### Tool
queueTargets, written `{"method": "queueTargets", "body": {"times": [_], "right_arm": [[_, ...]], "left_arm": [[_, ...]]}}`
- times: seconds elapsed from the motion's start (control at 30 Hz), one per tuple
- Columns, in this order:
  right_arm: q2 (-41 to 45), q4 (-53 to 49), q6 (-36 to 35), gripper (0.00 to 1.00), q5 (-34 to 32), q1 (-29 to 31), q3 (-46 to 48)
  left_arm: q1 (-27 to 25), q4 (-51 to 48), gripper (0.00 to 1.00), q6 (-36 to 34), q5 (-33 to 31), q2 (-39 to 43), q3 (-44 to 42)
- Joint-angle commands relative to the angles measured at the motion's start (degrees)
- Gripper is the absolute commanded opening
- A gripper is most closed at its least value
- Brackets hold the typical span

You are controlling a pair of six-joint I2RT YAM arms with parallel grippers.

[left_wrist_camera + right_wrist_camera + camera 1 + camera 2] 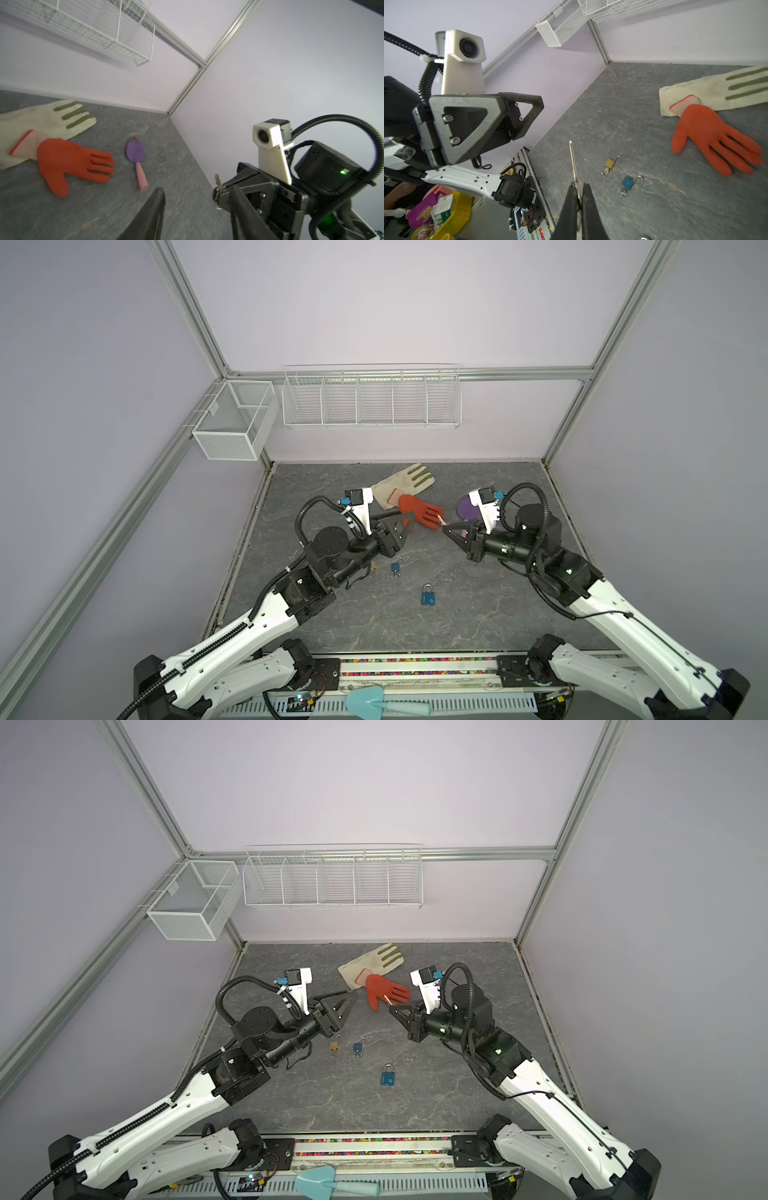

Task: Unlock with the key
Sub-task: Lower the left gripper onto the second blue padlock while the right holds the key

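**One thin pinch, one loose lock**

Three padlocks lie on the bench (478, 614). The brass padlock (609, 163) and the small blue padlock (628, 182) show swung-open shackles with keys hanging from them. The large blue padlock (427, 595), shackle closed, lies flat nearer the bench's front edge, about midway along it, so it is probably the target.

The right gripper (580, 186) is clamped on the key (572, 160), above the bench and well apart from that lock. It pinches only one end, and most of the key sticks out. Any sideways push at the keyhole could twist the key in the pads or knock it free.

The left gripper (353, 997) hangs with jaws apart and empty. Unless it pins the lock, the body will likely skate across the stone-patterned surface. Heading for either small lock would waste the attempt.
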State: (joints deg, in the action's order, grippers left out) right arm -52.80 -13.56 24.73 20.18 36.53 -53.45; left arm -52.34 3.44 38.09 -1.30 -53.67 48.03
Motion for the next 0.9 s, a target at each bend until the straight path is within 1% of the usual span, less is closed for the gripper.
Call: {"method": "queueTargets", "body": {"times": [0.0, 0.13, 0.17, 0.37, 0.57, 0.67, 0.87], "right_arm": [[1.60, -9.36, -2.55, 0.06, -3.85, 0.75, 1.01], [2.85, -15.41, -1.09, 0.06, -6.57, 1.00, 2.73], [3.31, -16.08, -0.63, 0.06, -6.70, 1.12, 4.39], [4.07, -22.22, 4.32, 0.06, -10.09, 1.34, 8.44], [6.79, -21.29, 10.13, 0.06, -11.54, 1.46, 14.88], [7.11, -21.51, 11.80, 0.06, -12.53, 1.50, 16.26], [6.53, -21.22, 12.42, 0.06, -13.29, 1.61, 17.90]], "left_arm": [[-1.06, -10.65, 0.50, 3.07, 0.28, -1.56, 2.24], [-3.28, -16.21, 0.50, 4.92, -0.04, -5.34, 2.16], [-3.90, -17.16, 0.50, 5.56, -0.35, -6.31, 2.16], [-10.53, -29.11, 0.51, 7.48, -5.90, -14.81, 6.84], [-15.93, -37.58, 0.53, 10.29, -6.55, -24.51, 11.39], [-16.65, -42.38, 0.54, 11.06, -5.06, -30.32, 14.39], [-17.45, -43.58, 0.55, 12.70, -5.09, -39.93, 17.73]]}}
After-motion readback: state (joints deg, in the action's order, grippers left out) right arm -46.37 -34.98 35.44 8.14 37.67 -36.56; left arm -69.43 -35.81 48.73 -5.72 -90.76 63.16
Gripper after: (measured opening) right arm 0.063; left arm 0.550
